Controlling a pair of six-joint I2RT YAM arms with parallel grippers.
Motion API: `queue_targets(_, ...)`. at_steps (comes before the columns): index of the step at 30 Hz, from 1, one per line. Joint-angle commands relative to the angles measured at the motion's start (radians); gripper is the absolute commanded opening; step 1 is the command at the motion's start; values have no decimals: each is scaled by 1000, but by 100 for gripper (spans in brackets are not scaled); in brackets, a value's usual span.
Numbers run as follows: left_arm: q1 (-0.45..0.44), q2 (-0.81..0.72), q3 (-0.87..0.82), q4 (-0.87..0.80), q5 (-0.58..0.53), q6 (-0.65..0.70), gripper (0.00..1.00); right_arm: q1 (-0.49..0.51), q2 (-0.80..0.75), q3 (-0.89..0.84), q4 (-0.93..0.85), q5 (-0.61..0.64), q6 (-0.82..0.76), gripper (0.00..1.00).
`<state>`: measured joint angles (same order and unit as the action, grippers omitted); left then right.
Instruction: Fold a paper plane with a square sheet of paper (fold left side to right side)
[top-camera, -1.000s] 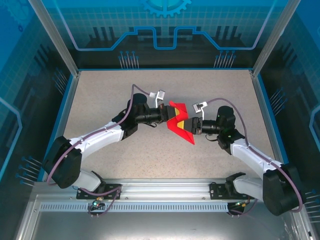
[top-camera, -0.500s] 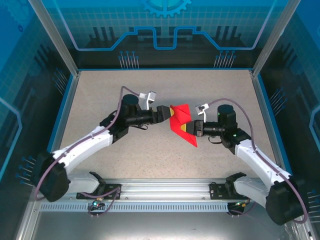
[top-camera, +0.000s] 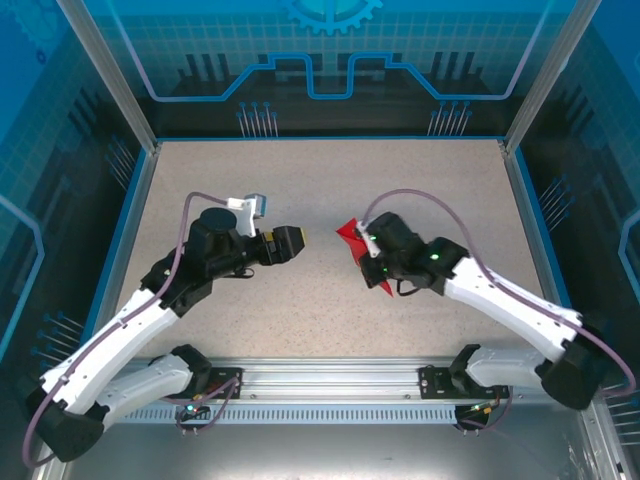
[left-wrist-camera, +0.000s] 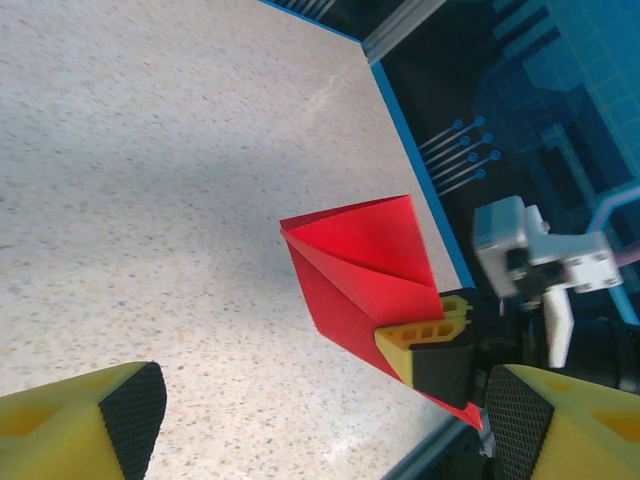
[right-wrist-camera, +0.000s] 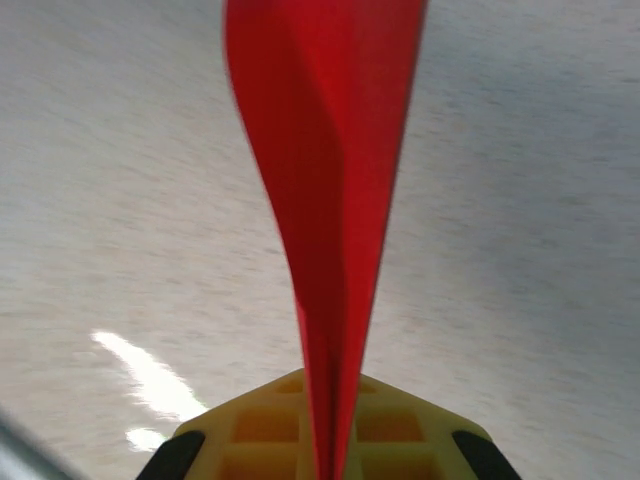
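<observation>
- Pinching the folded red paper (top-camera: 350, 234) in the right gripper (top-camera: 371, 259), yellow fingers (left-wrist-camera: 428, 338) pressed shut on the sheet's lower corner.
- Rising out of those closed jaws in the right wrist view as a thin red blade, seen edge-on, its layers bowing a little apart above the pinch.
- Showing in the left wrist view as a pointed, wedge-like shape with a sharp crease across its face, all red on this side.
- Spreading away from the right gripper's pinch, upper flap fanned out and free, touched by nothing else.
- Hanging over the speckled table (top-camera: 430, 180); cannot tell whether the paper's lowest tip touches that surface.
- Standing wide open, the left gripper (top-camera: 296, 240), nothing between its black pads (left-wrist-camera: 133, 412).
- Sitting to the left of the paper and well apart from it, left jaws aimed toward it across bare tabletop.
- Poking up just beside the paper in the left wrist view, the white camera mount (left-wrist-camera: 530, 262) on the right wrist.
</observation>
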<state>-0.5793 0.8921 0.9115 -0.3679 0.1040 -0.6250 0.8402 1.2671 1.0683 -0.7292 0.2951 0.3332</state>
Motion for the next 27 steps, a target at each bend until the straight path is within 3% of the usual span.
queue_targets(1, 4, -41, -18, -87, -94, 30, 88, 96, 158, 90, -210, 435, -5, 0)
queue_targets(7, 7, -86, -21, -126, -119, 32, 90, 187, 471, 246, -375, 664, 69, 2)
queue_targets(12, 9, -96, -23, -138, -123, 33, 91, 219, 679, 342, -464, 736, 109, 3)
queue_targets(22, 13, -86, -27, -143, -125, 33, 92, 234, 850, 372, -367, 503, 2, 10)
queue_targets(27, 15, -65, -35, -135, -113, 21, 93, 231, 794, 354, -295, 331, -42, 31)
